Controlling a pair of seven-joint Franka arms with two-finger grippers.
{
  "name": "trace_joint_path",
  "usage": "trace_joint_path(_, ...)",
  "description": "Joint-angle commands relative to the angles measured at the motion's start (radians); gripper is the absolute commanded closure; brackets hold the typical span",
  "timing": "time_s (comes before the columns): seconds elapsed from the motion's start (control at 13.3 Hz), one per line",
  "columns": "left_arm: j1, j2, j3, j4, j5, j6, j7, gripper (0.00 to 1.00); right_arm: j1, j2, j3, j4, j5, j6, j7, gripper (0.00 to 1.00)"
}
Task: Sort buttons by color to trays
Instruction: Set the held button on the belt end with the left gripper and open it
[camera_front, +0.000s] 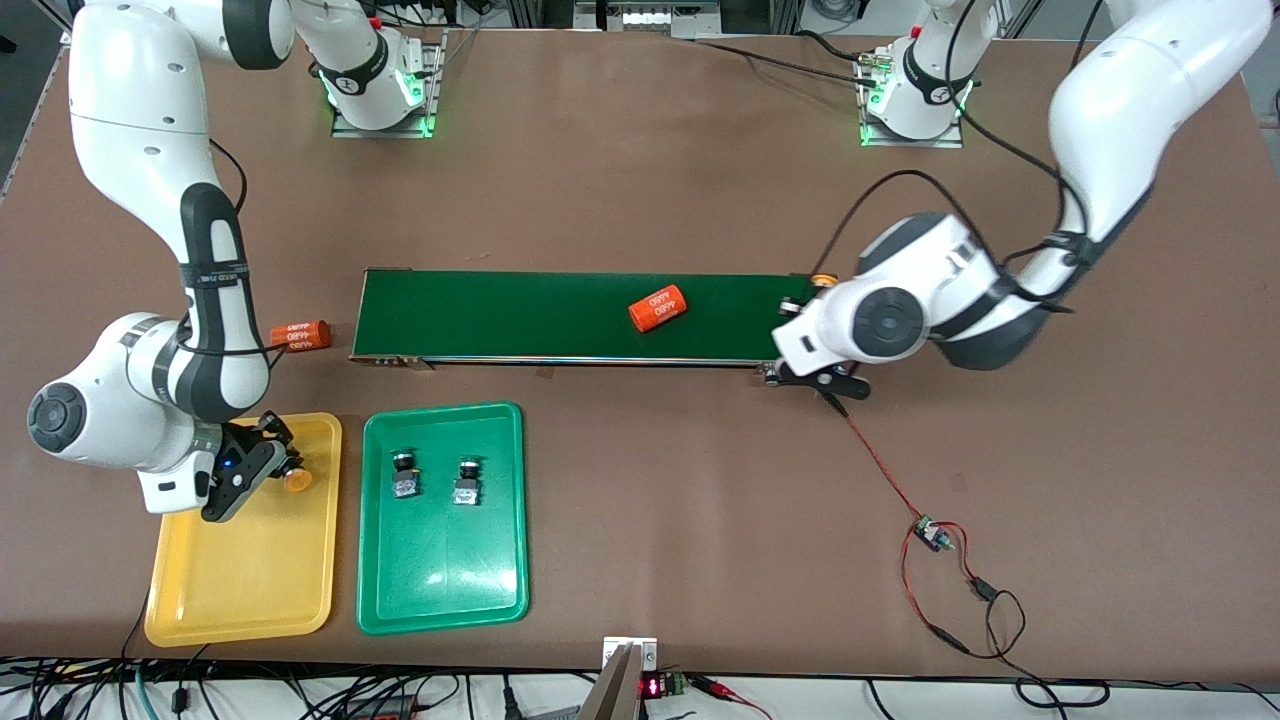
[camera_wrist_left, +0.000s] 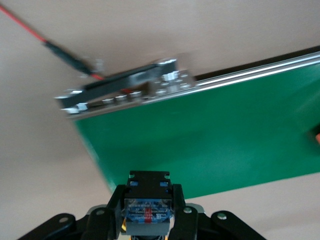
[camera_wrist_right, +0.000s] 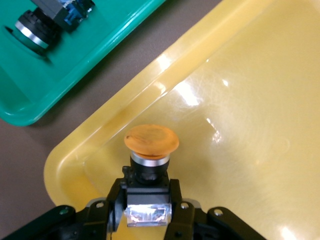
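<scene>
We see the right gripper (camera_front: 262, 462) over the yellow tray (camera_front: 240, 590), at the tray's end farther from the front camera, its fingers clamped on the black body of an orange-capped button (camera_wrist_right: 151, 141). The cap juts out past the fingertips, over the tray corner nearest the green tray (camera_front: 440, 580). In that green tray, which sits beside the yellow one toward the left arm's end of the table, lie two green-capped buttons (camera_front: 404, 472) and (camera_front: 467, 480), side by side and apart, in the half farther from the front camera. An orange 4680 cylinder (camera_front: 658, 308) lies on the conveyor belt (camera_front: 500, 315). The left gripper (camera_wrist_left: 148, 212) is over the belt's end nearest the left arm, closed on another button (camera_wrist_left: 148, 214) by its blocky body.
</scene>
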Motion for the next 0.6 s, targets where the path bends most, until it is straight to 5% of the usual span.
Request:
trace_joint_path(0.0,-0.092,0.008,0.071,0.011,-0.011,0.049,-0.077,0.7,-0.055,0.029,0.049,0.059,0.026,-0.009,-0.079,1.0)
trace_joint_path(0.23,-0.11,0.008,0.107,0.019,-0.006,0.066,-0.078,0.7,-0.06,0.036,0.049,0.059,0.026,-0.007,-0.131,0.98)
trace_joint_path(0.3,-0.112,0.008,0.118,0.023,-0.005,0.08,-0.078,0.66,-0.06,0.036,0.049,0.059,0.027,-0.007,-0.143,0.73)
trace_joint_path(0.38,-0.112,0.008,0.121,0.027,-0.012,0.106,-0.083,0.37,-0.055,0.036,0.049,0.058,0.029,-0.006,-0.134,0.01)
trace_joint_path(0.45,-0.112,0.005,0.119,0.027,-0.016,0.106,-0.085,0.0,-0.057,0.035,0.049,0.058,0.032,-0.009,-0.132,0.0)
trace_joint_path(0.53,-0.112,0.001,0.118,0.028,-0.017,0.103,-0.092,0.0,-0.054,0.029,0.049,0.056,0.035,-0.01,-0.129,0.0)
